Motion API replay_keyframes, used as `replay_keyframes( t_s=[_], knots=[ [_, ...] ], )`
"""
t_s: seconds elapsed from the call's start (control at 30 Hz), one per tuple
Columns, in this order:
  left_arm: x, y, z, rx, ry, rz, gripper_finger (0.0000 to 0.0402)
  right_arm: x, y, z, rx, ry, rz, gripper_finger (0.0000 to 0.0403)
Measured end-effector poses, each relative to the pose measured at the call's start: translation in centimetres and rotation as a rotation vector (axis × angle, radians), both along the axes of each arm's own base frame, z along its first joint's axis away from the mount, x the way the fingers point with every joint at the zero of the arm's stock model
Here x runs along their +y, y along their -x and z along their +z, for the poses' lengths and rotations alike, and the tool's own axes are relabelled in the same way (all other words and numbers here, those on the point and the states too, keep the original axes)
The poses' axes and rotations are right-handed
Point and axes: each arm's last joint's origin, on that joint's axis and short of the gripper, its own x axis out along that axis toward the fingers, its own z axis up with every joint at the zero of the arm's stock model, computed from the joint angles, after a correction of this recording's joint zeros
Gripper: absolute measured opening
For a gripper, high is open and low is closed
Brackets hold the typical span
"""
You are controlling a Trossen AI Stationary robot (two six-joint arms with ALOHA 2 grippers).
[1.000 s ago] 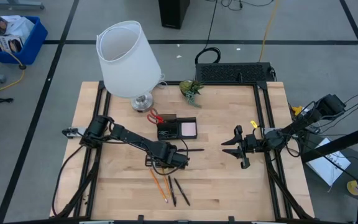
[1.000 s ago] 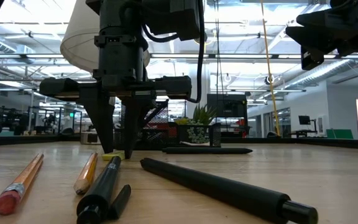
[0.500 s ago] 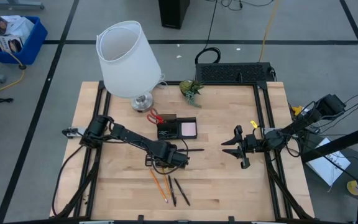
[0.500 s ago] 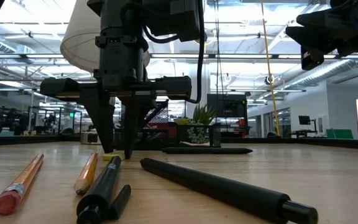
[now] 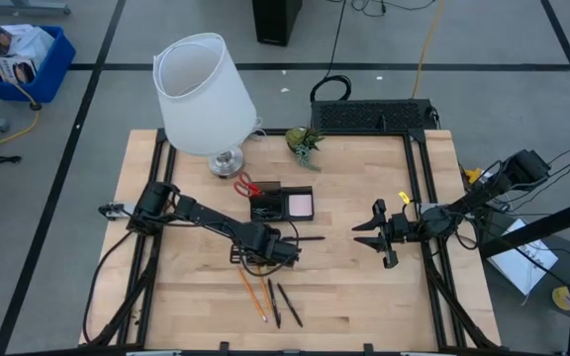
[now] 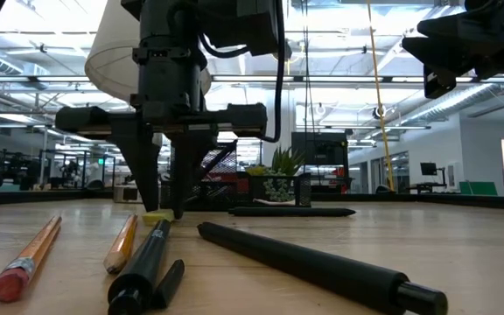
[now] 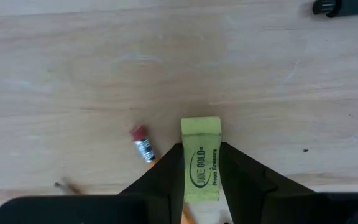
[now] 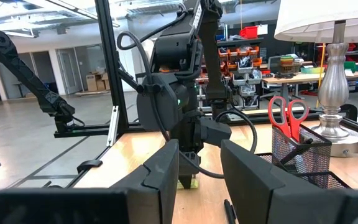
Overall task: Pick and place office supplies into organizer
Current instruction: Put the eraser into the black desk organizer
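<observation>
Left tool [image 7: 201,180] is clamped on a yellow eraser [image 7: 201,158] at the worktop [image 7: 73,74]; it has shifted up slightly, so lifting has begun.

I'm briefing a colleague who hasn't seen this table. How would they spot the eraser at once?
Start at the big white lamp and follow the left arm to the left gripper near the table's middle. The eraser sits between its fingers: a small yellow-green block with printed lettering, unlike the long orange pencils and black pens nearby.
</observation>
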Motion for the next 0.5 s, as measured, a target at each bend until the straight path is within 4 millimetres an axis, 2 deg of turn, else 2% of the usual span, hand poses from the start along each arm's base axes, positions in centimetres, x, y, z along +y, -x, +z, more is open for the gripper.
replay_keyframes(
  t_s=[0.2, 0.5],
  knots=[
    [0.4, 0.2, 1.1, -0.014, -0.010, 0.002, 0.0097, 0.0, 0.0, 0.0, 0.000, 0.000, 0.000, 0.0116],
    [2.3, 0.8, 3.2, -0.026, -0.071, -0.014, 0.0097, 0.0, 0.0, 0.0, 0.005, 0.003, -0.001, 0.0116]
  ],
)
